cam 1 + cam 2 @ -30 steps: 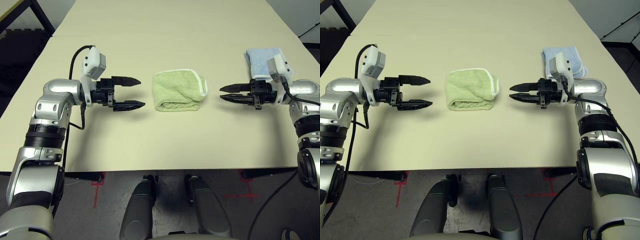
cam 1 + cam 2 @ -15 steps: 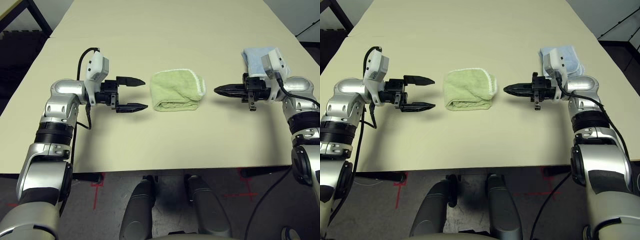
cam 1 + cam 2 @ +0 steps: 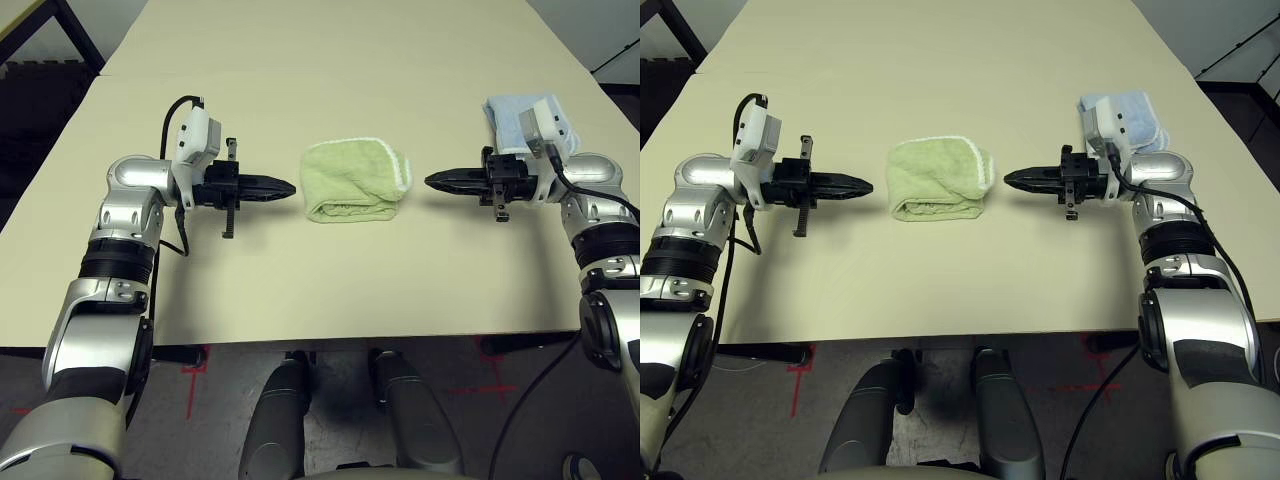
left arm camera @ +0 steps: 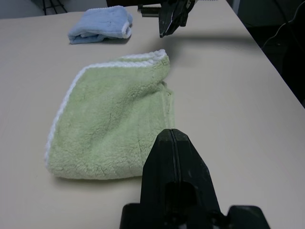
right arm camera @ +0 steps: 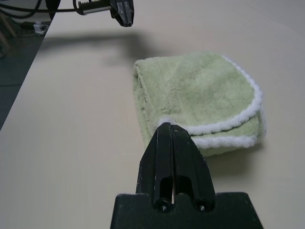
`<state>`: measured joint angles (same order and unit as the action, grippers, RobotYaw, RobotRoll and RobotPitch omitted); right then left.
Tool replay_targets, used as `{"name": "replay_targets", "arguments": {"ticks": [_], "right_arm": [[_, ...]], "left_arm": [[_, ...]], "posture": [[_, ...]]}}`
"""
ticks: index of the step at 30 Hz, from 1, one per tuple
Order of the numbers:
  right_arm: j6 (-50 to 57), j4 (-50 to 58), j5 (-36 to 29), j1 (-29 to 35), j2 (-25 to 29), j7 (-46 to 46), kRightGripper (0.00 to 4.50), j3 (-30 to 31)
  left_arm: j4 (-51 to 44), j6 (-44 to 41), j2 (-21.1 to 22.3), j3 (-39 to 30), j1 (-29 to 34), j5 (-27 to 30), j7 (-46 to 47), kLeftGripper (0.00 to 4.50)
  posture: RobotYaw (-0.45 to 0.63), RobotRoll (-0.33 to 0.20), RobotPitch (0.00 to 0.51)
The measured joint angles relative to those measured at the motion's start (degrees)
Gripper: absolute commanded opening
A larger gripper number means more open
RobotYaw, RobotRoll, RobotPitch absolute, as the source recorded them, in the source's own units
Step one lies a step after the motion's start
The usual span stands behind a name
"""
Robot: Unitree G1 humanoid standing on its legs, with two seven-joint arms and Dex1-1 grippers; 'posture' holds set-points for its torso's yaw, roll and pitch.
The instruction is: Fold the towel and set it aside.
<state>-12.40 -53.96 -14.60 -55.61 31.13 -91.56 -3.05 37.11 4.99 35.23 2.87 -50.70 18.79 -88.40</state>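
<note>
The towel (image 3: 356, 180), light green with white stitched edging, lies folded into a small bundle in the middle of the table (image 3: 320, 280). My left gripper (image 3: 288, 187) points at it from its left side, a short gap away, shut with nothing in it. My right gripper (image 3: 431, 181) points at the towel from its right side, also a short gap away, shut and empty. In the left wrist view the towel (image 4: 112, 119) spreads beyond my closed fingers (image 4: 174, 157). The right wrist view has the towel (image 5: 200, 98) just past the shut fingertips.
A smaller light blue folded cloth (image 3: 515, 115) sits on the table behind my right wrist, also seen as the blue cloth (image 4: 101, 25) in the left wrist view. The table's near edge runs below both arms. Dark floor lies past the table's left and right sides.
My left gripper has gone from open to shut and moved slightly toward the towel. The right gripper closed fully and shifted a little toward the towel. The towel has not moved.
</note>
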Motion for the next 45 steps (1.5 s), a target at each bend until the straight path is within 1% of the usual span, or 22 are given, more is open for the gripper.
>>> {"name": "replay_targets", "arguments": {"ticks": [3,6,9,16,20,23,29,32,36,38,40,42,45], "right_arm": [[0.9,0.1,0.0,-1.2,-1.2,0.7,0.0,0.0],[1.8,0.1,-0.1,-2.8,-2.9,2.7,0.0,0.0],[1.9,0.1,0.7,-3.0,-4.8,5.6,0.0,0.2],[0.6,-3.4,6.0,-3.0,-7.9,12.5,0.0,3.7],[-1.9,-7.6,8.8,-2.0,-8.2,15.9,0.0,4.7],[-2.8,-9.6,9.6,-1.3,-8.7,17.4,0.0,4.7],[-4.0,-10.8,10.3,-1.3,-8.5,18.2,0.0,4.6],[-4.1,-11.0,10.3,-1.4,-8.1,18.2,0.0,4.5],[-4.0,-11.3,9.7,-2.0,-7.4,17.5,0.0,3.7],[-2.9,-11.3,8.1,-3.2,-7.1,16.9,0.0,1.8],[-1.3,-11.3,6.1,-5.3,-6.9,16.9,0.0,-0.4],[-0.1,-11.3,5.3,-7.6,-6.4,18.8,0.0,-2.0],[1.6,-11.3,5.4,-9.3,-6.9,23.4,0.0,-2.4]], "left_arm": [[0.3,-0.4,-1.9,0.0,-1.6,-0.2,0.8,0.01],[1.1,-1.8,-4.1,0.1,-3.2,-0.8,1.9,0.01],[2.3,-3.1,-6.2,0.6,-4.5,-1.8,3.2,0.01],[9.2,-2.2,-10.3,2.5,-7.1,-6.3,7.3,0.01],[13.9,1.3,-10.5,4.1,-7.1,-9.8,7.5,0.01],[17.5,4.3,-10.1,5.0,-7.1,-12.2,7.4,0.01],[22.3,8.0,-7.0,5.0,-7.3,-14.7,7.4,0.01],[23.5,9.0,-6.5,4.8,-7.4,-15.3,7.5,0.01],[24.5,9.2,-5.3,3.3,-8.7,-15.2,7.4,0.01],[24.4,8.8,-5.2,1.8,-10.5,-14.4,7.2,0.01],[23.8,7.1,-5.3,0.0,-12.6,-13.0,6.9,0.01],[22.3,3.4,-6.3,-2.8,-14.9,-10.4,7.2,0.01],[20.9,-0.4,-7.9,-5.6,-18.2,-7.7,10.6,0.01]], "posture": [[-0.03,0.0,0.182],[-0.04,0.0,0.179],[-0.04,0.0,0.179],[-0.03,0.0,0.182],[-0.03,0.0,0.186],[-0.03,0.0,0.187],[-0.03,0.0,0.187],[-0.03,0.0,0.188],[-0.03,0.0,0.189],[-0.03,0.0,0.189],[-0.03,0.0,0.189],[-0.03,0.0,0.19],[-0.03,0.0,0.192]]}}
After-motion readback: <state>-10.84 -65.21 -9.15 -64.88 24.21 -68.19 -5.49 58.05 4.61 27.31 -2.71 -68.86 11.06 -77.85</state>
